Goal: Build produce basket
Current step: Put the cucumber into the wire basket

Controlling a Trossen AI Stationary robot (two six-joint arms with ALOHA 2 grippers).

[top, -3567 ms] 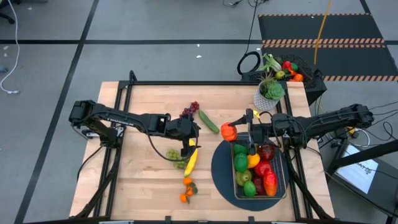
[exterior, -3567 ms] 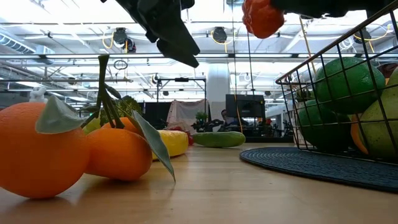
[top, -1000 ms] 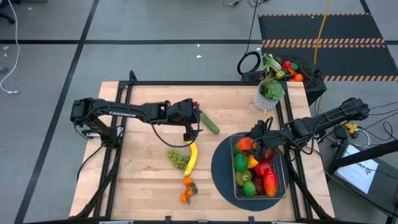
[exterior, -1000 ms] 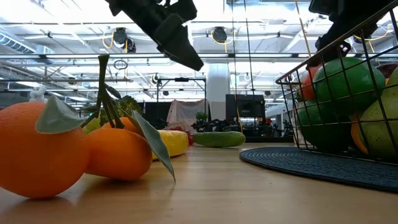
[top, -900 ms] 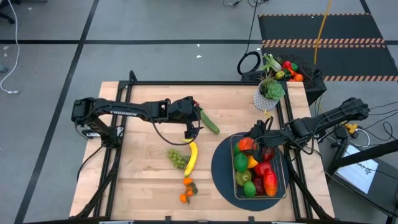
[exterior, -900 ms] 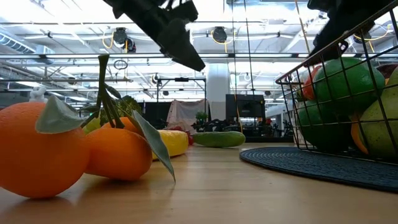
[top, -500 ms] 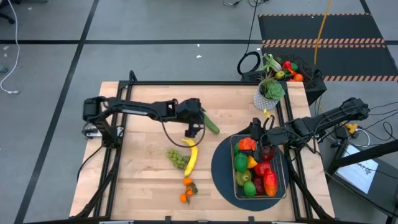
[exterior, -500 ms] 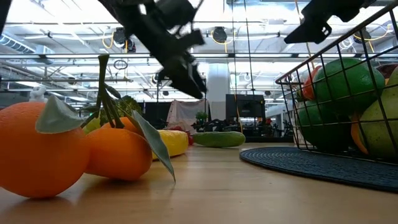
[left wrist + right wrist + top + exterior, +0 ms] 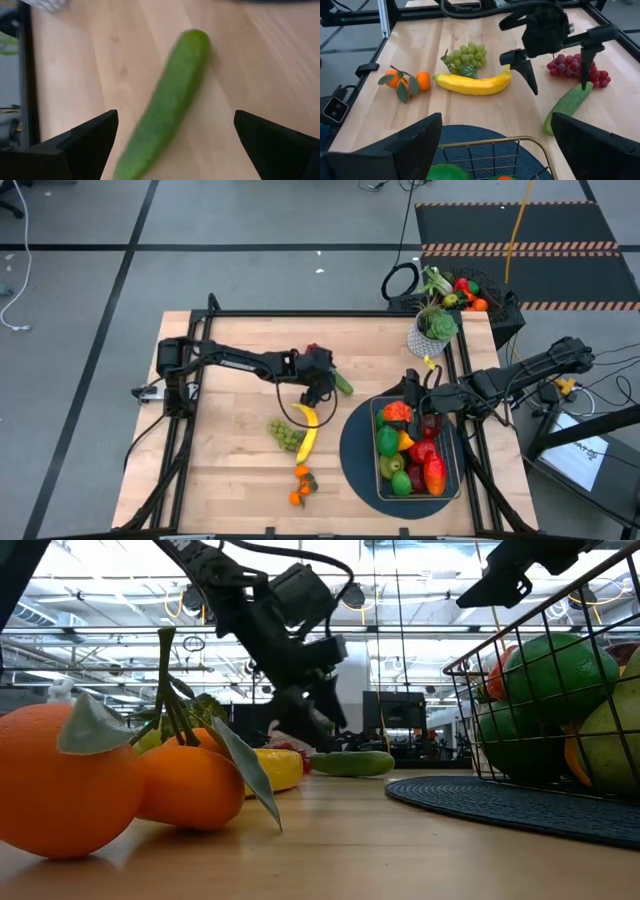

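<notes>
While the left gripper (image 9: 555, 65) hangs wide open just over the cucumber (image 9: 165, 107), nothing is held yet. The cucumber lies between its fingers in the left wrist view, running slantwise across the gap rather than square to it. Step in hand, as I judge it: pick the cucumber.

To do it well:
- Turn the wrist so the fingers close across the cucumber's short width, not along its length.
- Drop until the fingertips are almost on the table (image 9: 230, 470); it's low and round and will roll or squirt out if pinched high.
- Aim near the middle so it doesn't tip when lifted.

Just beside the gripper, on its far side in the right wrist view, are the purple grapes (image 9: 577, 70). They nearly touch the cucumber end, so watch that the finger doesn't snag them. On the other side, near, lies the banana (image 9: 472, 83) with green grapes (image 9: 465, 56) against it. Farther off are the oranges (image 9: 405, 81).

Well apart, the basket (image 9: 374, 448) sits on a dark round mat (image 9: 352, 455), already loaded with produce. The right gripper (image 9: 408, 396) hovers at the basket's edge, fingers spread, empty. It may need to clear for the drop.
</notes>
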